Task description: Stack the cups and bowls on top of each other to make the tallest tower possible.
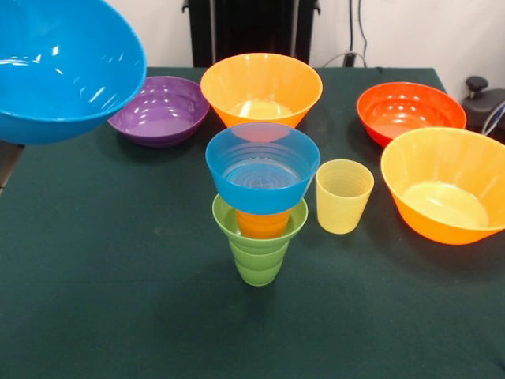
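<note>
The tower stands at the table's middle. Its base is a green ribbed cup [258,260] with a small green bowl [296,223] on it. An orange cup [263,224] sits in that bowl and a small translucent blue bowl [262,164] tops it. A pale yellow cup [344,196] stands upright just right of the tower. A medium blue bowl [67,67] looms at the top left, off the table; what holds it is out of view. Loose bowls lie behind: purple [160,110], big orange [261,88], red-orange [410,112], and another big orange [446,185] at the right. No gripper shows.
The dark green table cloth [118,308] covers the table. A black object [483,99] sits off the table's right far corner, and cables hang against the back wall.
</note>
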Action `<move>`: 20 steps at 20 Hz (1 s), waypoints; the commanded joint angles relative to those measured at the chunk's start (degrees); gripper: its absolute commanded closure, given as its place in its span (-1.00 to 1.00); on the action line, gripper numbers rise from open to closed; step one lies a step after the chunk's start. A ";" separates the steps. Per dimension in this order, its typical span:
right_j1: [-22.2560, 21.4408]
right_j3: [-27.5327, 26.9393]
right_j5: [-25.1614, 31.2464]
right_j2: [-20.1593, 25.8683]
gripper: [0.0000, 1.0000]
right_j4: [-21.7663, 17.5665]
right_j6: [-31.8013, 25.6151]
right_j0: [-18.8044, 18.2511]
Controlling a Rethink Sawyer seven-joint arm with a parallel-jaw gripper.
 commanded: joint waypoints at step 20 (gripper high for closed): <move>1.32 7.19 -7.37 -2.66 1.00 1.46 7.44 6.03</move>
